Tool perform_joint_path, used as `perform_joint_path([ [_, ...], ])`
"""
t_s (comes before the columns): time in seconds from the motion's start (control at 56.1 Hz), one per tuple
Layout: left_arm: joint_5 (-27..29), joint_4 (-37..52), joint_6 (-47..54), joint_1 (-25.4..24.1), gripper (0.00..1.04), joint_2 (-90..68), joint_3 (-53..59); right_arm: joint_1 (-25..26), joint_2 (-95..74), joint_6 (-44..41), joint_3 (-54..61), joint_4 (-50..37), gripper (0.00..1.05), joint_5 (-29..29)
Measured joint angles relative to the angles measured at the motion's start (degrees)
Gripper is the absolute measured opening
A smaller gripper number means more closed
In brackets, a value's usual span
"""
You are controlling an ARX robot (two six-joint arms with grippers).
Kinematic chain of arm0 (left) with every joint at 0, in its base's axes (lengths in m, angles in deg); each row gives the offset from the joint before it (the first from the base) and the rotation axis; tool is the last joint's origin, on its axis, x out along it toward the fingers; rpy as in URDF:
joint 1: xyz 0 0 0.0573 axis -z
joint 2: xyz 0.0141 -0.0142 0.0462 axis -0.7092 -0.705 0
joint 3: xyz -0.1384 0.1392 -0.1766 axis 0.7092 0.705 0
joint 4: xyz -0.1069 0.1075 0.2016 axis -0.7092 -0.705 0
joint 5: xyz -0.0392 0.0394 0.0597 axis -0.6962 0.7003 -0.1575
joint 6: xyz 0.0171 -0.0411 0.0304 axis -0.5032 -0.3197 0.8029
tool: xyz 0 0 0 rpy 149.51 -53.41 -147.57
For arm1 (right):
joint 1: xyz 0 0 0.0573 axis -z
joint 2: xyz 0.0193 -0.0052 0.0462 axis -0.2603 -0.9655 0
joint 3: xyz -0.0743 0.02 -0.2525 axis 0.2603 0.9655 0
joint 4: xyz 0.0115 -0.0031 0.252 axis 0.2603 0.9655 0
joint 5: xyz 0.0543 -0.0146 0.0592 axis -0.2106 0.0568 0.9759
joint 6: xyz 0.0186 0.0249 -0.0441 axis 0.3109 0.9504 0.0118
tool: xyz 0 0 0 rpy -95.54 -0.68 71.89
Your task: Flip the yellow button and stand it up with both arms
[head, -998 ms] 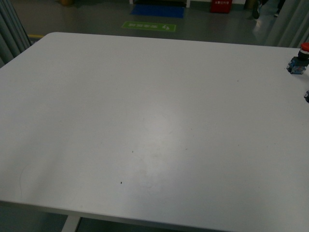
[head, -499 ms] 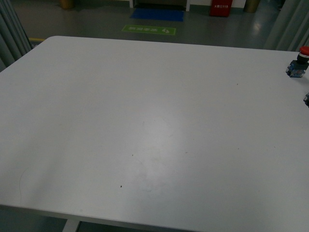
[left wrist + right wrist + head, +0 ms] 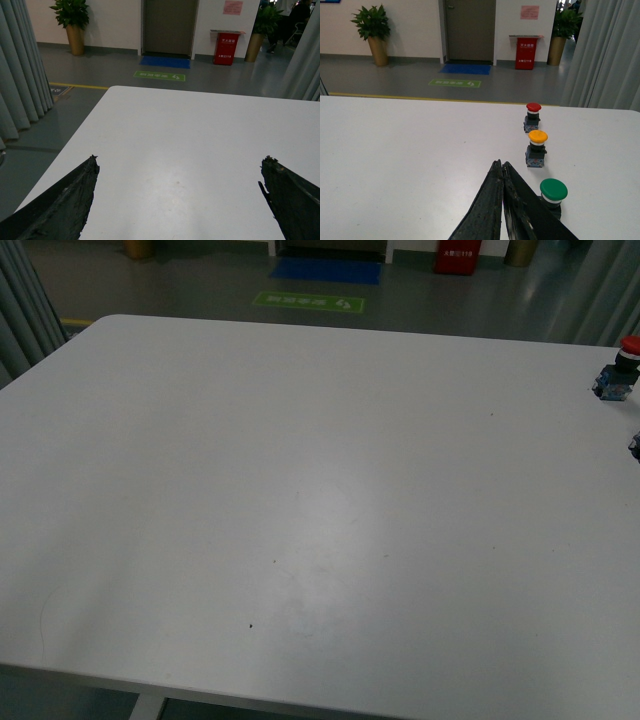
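The yellow button (image 3: 537, 148) stands upright on the white table (image 3: 395, 150), yellow cap up, in the right wrist view. It sits between a red-capped switch (image 3: 533, 117) and a green-capped switch (image 3: 553, 195). My right gripper (image 3: 500, 164) is shut and empty, its tips a little short of the yellow button and to one side of it. My left gripper (image 3: 180, 160) is open and empty over bare table, fingers (image 3: 75, 195) wide apart. In the front view neither arm shows and only the red-capped switch (image 3: 621, 365) is clear, at the far right edge.
A small dark piece (image 3: 635, 445) shows at the front view's right edge; I cannot tell what it is. The three switches stand in a row near the table's right side. Grey curtains (image 3: 605, 55) hang beyond the table's right edge, and others (image 3: 20, 75) beyond its left.
The front view has shifted slightly since earlier, so the table's far edge sits a little lower. Nothing on the table has moved.
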Motion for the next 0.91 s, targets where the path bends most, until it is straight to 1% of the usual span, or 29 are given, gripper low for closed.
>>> perform_joint_path([
  [0.053,-0.02,0.0,0.0,0.0,0.98,0.0,0.0,0.0,0.7,0.0,0.0,0.74,0.03,0.0],
  [0.143,0.0,0.0,0.0,0.0,0.98,0.0,0.0,0.0,7.3,0.0,-0.04,9.46,0.03,0.07],
  [0.178,0.0,0.0,0.0,0.0,0.98,-0.02,0.0,0.0,9.22,0.0,-0.04,10.45,0.03,-0.02],
  [0.41,0.0,0.0,0.0,0.0,0.98,-0.04,0.02,0.0,10.32,0.0,-0.04,10.78,0.03,0.0],
  [0.445,0.0,0.0,0.0,0.0,0.98,-0.02,0.02,0.0,10.34,-0.07,-0.04,10.78,0.05,0.02],
  [0.641,0.0,0.0,0.0,0.0,0.98,-0.02,0.02,0.0,10.36,-0.04,-0.04,10.78,0.37,0.0],
  [0.659,-0.02,0.0,0.0,0.0,0.98,-0.02,0.02,0.0,10.36,-0.02,-0.04,10.78,0.39,0.0],
  [0.82,0.0,0.0,0.0,0.0,0.98,-0.02,0.02,0.0,10.36,-0.02,-0.04,10.78,0.73,0.0],
  [0.837,0.0,0.0,0.0,0.0,0.98,-0.02,0.0,0.0,10.36,-0.04,-0.04,10.78,0.74,0.0],
  [0.909,-0.02,0.0,0.0,0.0,0.98,-0.02,0.02,0.0,10.36,-0.02,-0.04,10.78,0.87,0.0],
])
